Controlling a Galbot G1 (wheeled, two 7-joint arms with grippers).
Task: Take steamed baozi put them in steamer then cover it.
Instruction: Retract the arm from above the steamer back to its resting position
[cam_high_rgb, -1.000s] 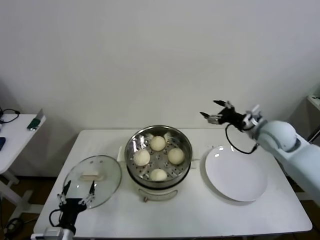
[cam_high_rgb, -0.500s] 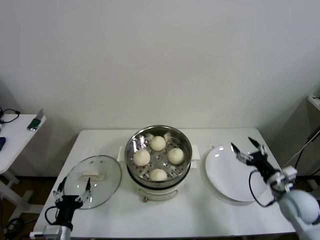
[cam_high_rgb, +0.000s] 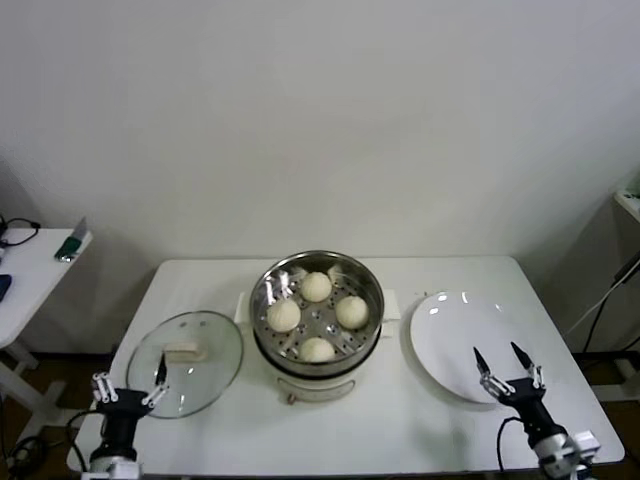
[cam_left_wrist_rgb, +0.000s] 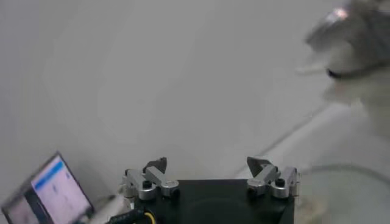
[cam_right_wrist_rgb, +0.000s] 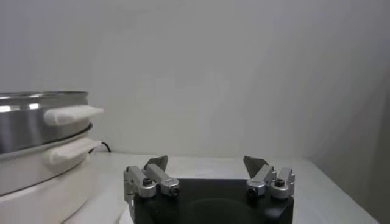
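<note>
The steel steamer (cam_high_rgb: 268, 292) stands mid-table on its cream pot base (cam_high_rgb: 316, 384), uncovered, with several cream-white baozi (cam_high_rgb: 316, 286) on its perforated floor. The glass cover (cam_high_rgb: 186, 362) with its cream handle lies flat on the table to the steamer's left. My left gripper (cam_high_rgb: 130, 386) is low at the front left, just short of the cover's near rim, open and empty. My right gripper (cam_high_rgb: 500, 362) is low at the front right, over the near edge of the white plate (cam_high_rgb: 460, 335), open and empty. In the right wrist view the steamer (cam_right_wrist_rgb: 33, 119) shows beside my open right gripper (cam_right_wrist_rgb: 206, 163). The left wrist view shows my open left gripper (cam_left_wrist_rgb: 207, 165).
The white plate right of the steamer is bare. A white table (cam_high_rgb: 400, 430) carries everything. A small side table (cam_high_rgb: 30, 275) with a phone-like device (cam_high_rgb: 70, 243) stands off to the left, and the wall is close behind.
My right arm has swung from high behind the plate down to the table's front right edge. My left gripper has shifted a little to the left. Both stayed open.
</note>
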